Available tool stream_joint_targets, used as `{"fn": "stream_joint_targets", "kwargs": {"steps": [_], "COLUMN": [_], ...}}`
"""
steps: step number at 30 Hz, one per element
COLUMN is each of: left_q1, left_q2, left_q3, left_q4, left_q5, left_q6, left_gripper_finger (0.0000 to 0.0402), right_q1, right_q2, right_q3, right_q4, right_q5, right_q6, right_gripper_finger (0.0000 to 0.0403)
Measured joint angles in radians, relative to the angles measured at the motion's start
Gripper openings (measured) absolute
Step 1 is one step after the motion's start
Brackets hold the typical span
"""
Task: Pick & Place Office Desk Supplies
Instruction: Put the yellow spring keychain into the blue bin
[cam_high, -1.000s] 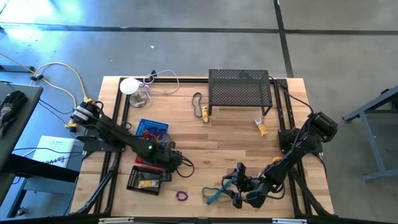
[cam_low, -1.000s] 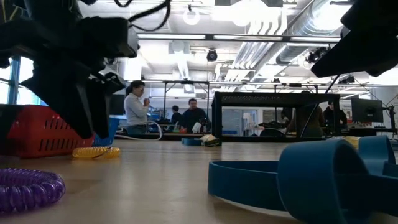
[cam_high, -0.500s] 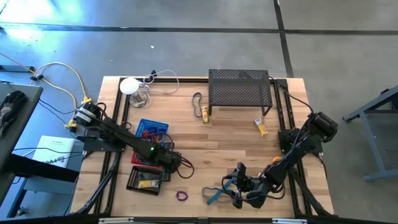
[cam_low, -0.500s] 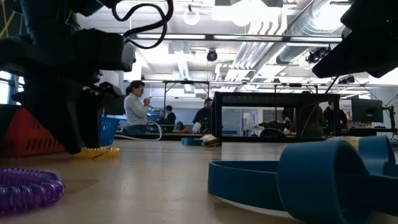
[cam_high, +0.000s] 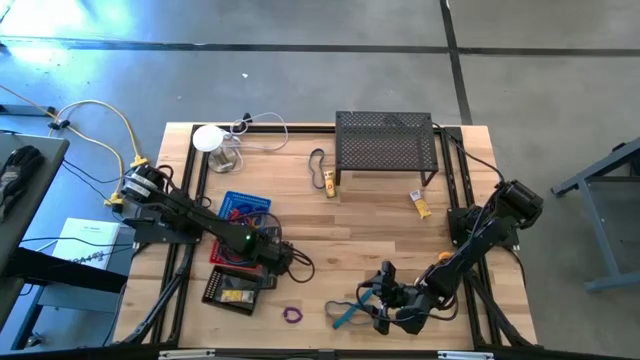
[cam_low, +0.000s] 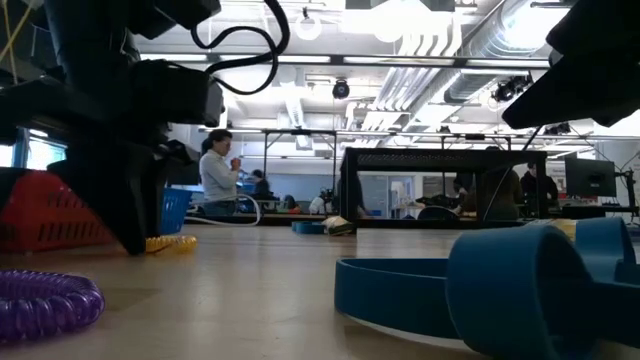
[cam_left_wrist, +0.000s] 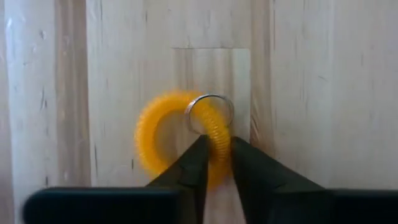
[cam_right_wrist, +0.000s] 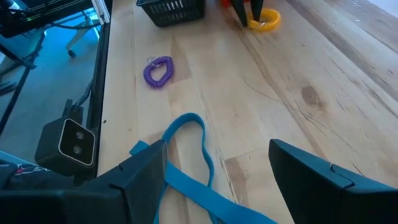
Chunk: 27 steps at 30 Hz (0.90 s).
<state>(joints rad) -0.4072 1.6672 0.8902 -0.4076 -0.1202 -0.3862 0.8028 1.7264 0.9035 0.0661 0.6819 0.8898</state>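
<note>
My left gripper (cam_high: 278, 258) (cam_left_wrist: 214, 168) is shut on an orange coil ring (cam_left_wrist: 163, 134) that carries a small metal key ring (cam_left_wrist: 209, 107). In the low view the orange ring (cam_low: 172, 243) lies on the table beside the dark gripper (cam_low: 125, 215). My right gripper (cam_high: 377, 305) (cam_right_wrist: 217, 186) is wide open, with its fingers on either side of a blue elastic loop (cam_right_wrist: 198, 163) (cam_high: 345, 312) that lies flat on the wood. A purple coil ring (cam_high: 292, 315) (cam_right_wrist: 158, 70) (cam_low: 45, 300) lies between the two grippers. My left gripper pinches the orange coil ring between its two fingers (cam_left_wrist: 193, 165) on the side of the coil next to the metal key ring (cam_left_wrist: 217, 140). The fingers come from above, pointing down, across the coil. The ring rests on the table.
Near my left gripper stand a red basket (cam_high: 232, 250), a black basket (cam_high: 235, 288) and a blue basket (cam_high: 245, 207). Farther back are a black mesh shelf (cam_high: 385, 145), a black loop (cam_high: 317, 163), yellow tubes (cam_high: 330, 182) (cam_high: 421, 204) and a white round device (cam_high: 208, 138). People stand in the room behind.
My left gripper has shifted a little toward the table's right edge and come down at the orange ring; in the low view its fingers now reach the table top. The right arm has kept still.
</note>
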Motion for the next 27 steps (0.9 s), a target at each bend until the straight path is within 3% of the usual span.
{"fn": "stream_joint_targets", "kwargs": {"steps": [4, 13, 21, 27], "left_q1": [-0.001, -0.015, -0.044, -0.046], "left_q2": [0.003, 0.006, 0.004, 0.002], "left_q3": [0.014, 0.171, 0.435, 0.582], "left_q4": [-0.006, -0.096, -0.439, -0.713], "left_q5": [-0.029, -0.039, -0.145, -0.153], "left_q6": [0.020, 0.092, 0.088, 0.110], "left_gripper_finger": [0.0012, 0.0007, 0.0006, 0.0006], "right_q1": [0.000, 0.000, 0.000, 0.000], "right_q2": [0.000, 0.000, 0.000, 0.000], "right_q3": [0.000, 0.000, 0.000, 0.000], "right_q4": [0.000, -0.002, -0.005, -0.004], "right_q5": [0.000, 0.000, 0.000, 0.000], "right_q6": [0.000, 0.000, -0.008, -0.022], "right_gripper_finger": [0.0270, 0.0270, 0.0270, 0.0270]}}
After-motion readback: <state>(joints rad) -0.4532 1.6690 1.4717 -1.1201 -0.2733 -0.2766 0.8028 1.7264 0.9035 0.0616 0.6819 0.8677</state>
